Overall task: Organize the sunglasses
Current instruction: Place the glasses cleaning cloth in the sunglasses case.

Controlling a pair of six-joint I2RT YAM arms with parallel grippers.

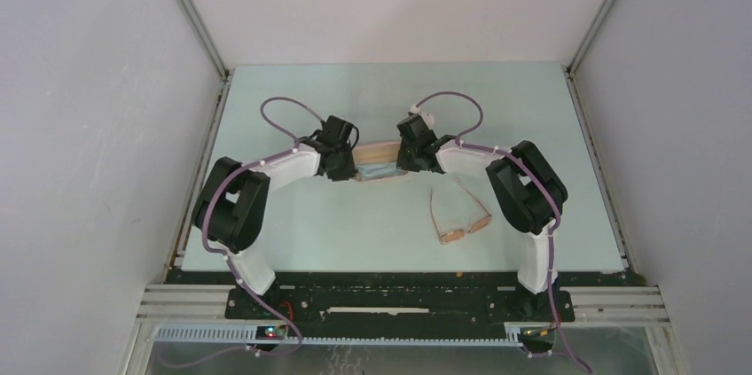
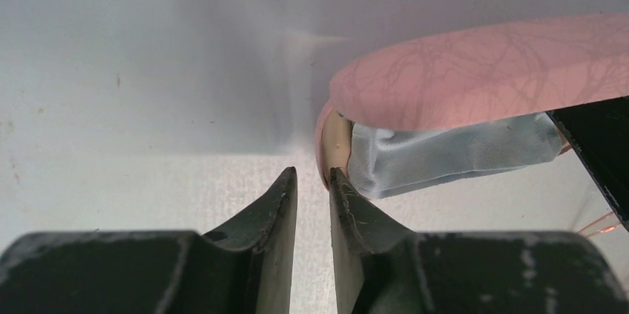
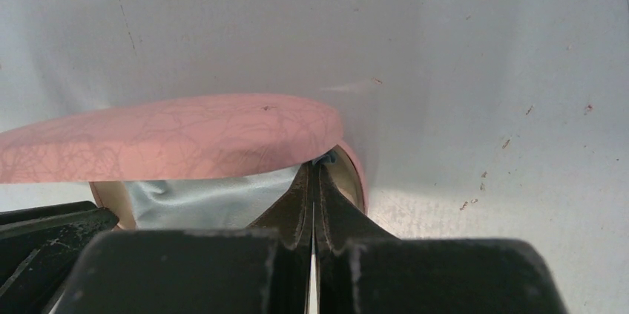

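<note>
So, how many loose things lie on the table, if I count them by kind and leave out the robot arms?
Thin orange-brown framed sunglasses with amber lenses: 1
Pink oblong rounded case, lid raised: 1
Light blue cloth, tucked in the case: 1
Total: 3

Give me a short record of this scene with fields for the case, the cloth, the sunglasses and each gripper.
case: pink case, lid raised, between the two grippers
cloth: light blue cloth, inside the case
sunglasses: on the table, outside the case, temples unfolded, near the right arm
left gripper: narrowly open, the case's rim between its fingers, at the case's left end
right gripper: shut, tips at the case's right end; whether they pinch anything is unclear
</note>
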